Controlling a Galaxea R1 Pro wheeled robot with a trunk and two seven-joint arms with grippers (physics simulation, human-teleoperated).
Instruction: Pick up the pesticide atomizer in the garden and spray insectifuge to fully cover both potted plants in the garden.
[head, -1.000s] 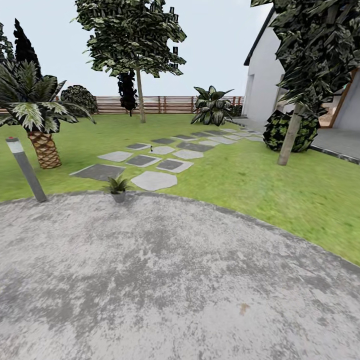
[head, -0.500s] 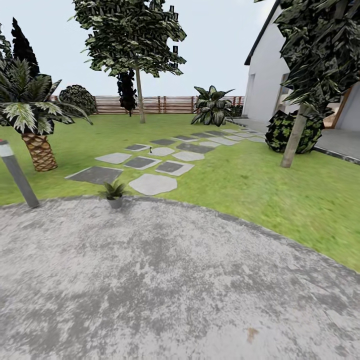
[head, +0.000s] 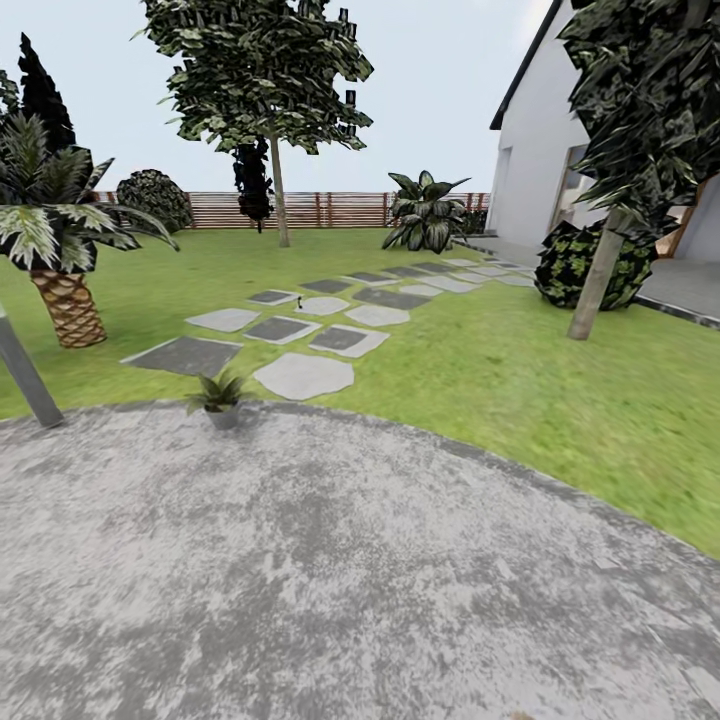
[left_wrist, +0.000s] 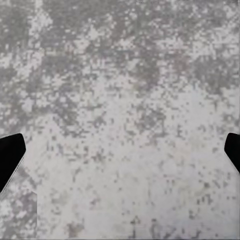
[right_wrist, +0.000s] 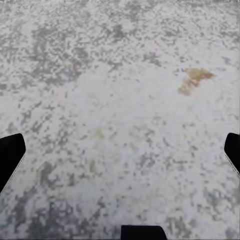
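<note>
One potted plant (head: 217, 398), a small green rosette in a grey pot, stands at the far rim of the round grey patio (head: 350, 560) in the head view. Beyond it, on the stepping stones (head: 300, 375), a tiny slender upright thing that may be the pesticide atomizer (head: 298, 300) is too small to make out. My left gripper (left_wrist: 120, 155) hangs open over bare speckled paving, its black fingertips (left_wrist: 10, 157) at the picture's edges. My right gripper (right_wrist: 120, 155) is open over the same paving, holding nothing.
A grey lamp post (head: 25, 375) leans at the patio's left rim, with a palm (head: 62, 300) behind it. On the lawn to the right are a tree trunk (head: 595, 290) and a dark bush (head: 575, 265) by the white house (head: 530, 180). A slatted fence (head: 330, 209) closes the back. A brown stain (right_wrist: 195, 80) marks the paving.
The whole head view has shifted: the plant, lamp post and palm have slid left and slightly down, so the camera has moved straight forward. Nothing in the garden itself moved.
</note>
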